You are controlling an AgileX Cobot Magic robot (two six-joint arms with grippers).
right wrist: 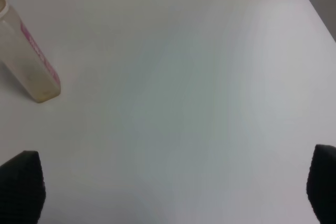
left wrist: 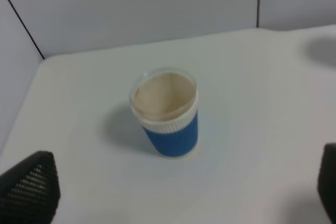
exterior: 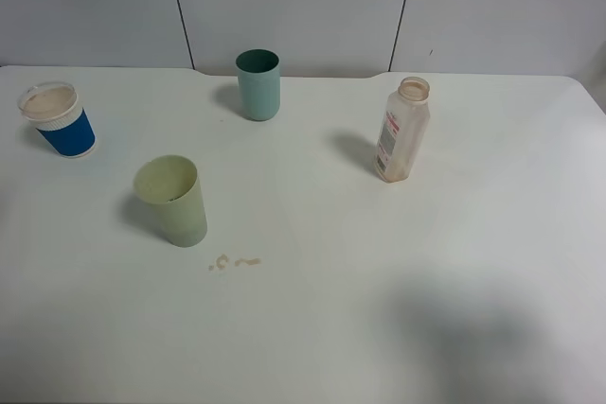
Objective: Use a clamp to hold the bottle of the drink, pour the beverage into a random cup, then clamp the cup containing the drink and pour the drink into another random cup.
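The bottle of the drink (exterior: 402,130) stands upright, uncapped, right of the table's middle, with a brownish tint at its base; it also shows in the right wrist view (right wrist: 31,61). The pale yellow-green tumbler (exterior: 172,201) stands at front left; I can see a little dark residue inside it. The short blue cup with a white rim (exterior: 59,120) stands at far left and is centred in the left wrist view (left wrist: 167,114). My left gripper (left wrist: 178,190) is open, short of the blue cup. My right gripper (right wrist: 170,187) is open over bare table, well apart from the bottle. Neither gripper shows in the high view.
A darker teal tumbler (exterior: 258,84) stands at the back middle. A few small brownish drops (exterior: 234,261) lie on the white table (exterior: 379,281) just in front of the pale tumbler. Grey wall panels close the back edge.
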